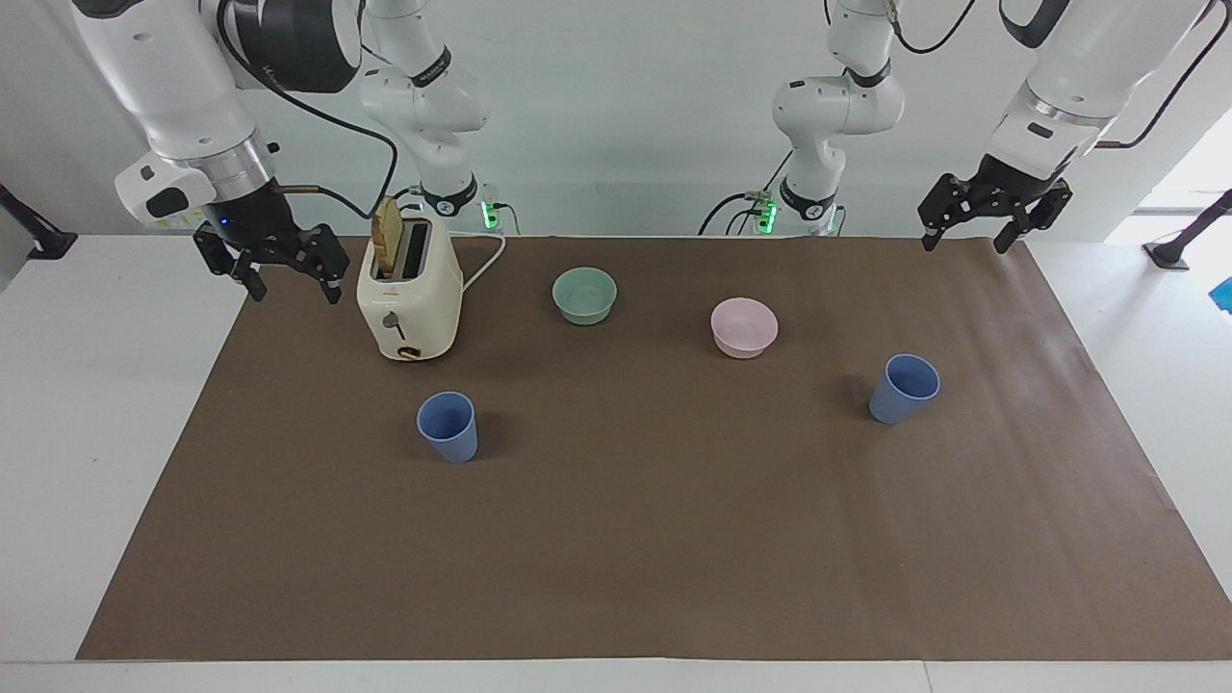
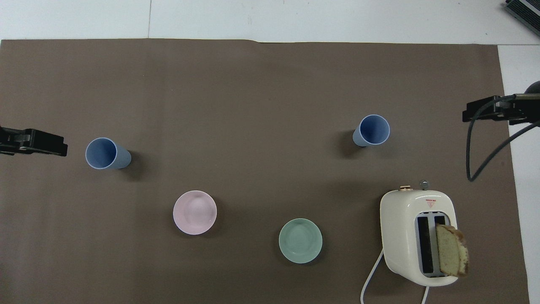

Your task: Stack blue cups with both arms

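Left gripper (image 1: 991, 219): raised over the mat at the left arm's end, fingers spread, holding nothing.
Right gripper (image 1: 272, 265): raised over the mat's edge at the right arm's end, beside the toaster, fingers spread, holding nothing.
Cup one (image 1: 905, 388): upright on the mat toward the left arm's end, farther from the robots than the pink bowl.
Cup two (image 1: 448, 425): upright toward the right arm's end, farther out than the toaster, well apart from cup one.
Toaster (image 1: 409, 289): cream, a bread slice (image 1: 387, 235) standing in one slot.
Green bowl (image 1: 584, 295): between toaster and pink bowl (image 1: 744, 327).
Mat (image 1: 635, 539): brown, covering the white tabletop (image 1: 87, 404).
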### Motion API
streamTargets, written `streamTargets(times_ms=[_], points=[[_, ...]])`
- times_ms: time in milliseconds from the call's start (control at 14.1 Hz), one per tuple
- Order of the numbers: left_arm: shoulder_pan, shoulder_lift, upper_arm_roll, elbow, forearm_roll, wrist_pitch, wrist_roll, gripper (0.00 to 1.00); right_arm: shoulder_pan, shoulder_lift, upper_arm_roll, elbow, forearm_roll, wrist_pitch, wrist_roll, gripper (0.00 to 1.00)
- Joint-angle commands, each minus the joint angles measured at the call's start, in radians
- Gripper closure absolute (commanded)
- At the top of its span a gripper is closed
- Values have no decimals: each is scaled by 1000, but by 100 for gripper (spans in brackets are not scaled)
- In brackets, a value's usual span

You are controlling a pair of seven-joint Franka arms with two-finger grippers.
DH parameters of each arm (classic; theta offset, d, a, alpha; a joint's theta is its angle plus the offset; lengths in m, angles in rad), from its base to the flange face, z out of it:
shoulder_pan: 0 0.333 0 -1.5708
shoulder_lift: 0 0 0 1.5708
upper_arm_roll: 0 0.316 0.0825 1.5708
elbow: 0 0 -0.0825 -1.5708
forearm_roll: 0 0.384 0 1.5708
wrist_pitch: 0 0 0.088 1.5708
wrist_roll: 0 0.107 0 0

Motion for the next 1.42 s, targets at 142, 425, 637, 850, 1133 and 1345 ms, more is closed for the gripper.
streamTargets(times_ms=[142, 425, 637, 850, 1133, 1345], points=[[-5, -23, 3, -31, 8, 1, 11, 0, -5, -19, 4, -18, 10, 3, -8, 0], [-7, -23, 3, -31, 8, 1, 11, 0, -2, -19, 8, -18, 10, -2, -9, 0], [-5, -23, 3, -31, 8, 1, 11, 0, -2, -19, 7, -18, 10, -2, -8, 0], [-4, -23, 3, -31, 8, 1, 11, 0, -8, -19, 7, -18, 10, -3, -8, 0], [-2, -22, 3, -39, 8, 5, 11, 0, -10, -19, 4, -18, 12, 3, -13, 0], [13, -17, 4, -60, 8, 53, 11, 0, -8, -19, 4, -18, 12, 6, -12, 0]])
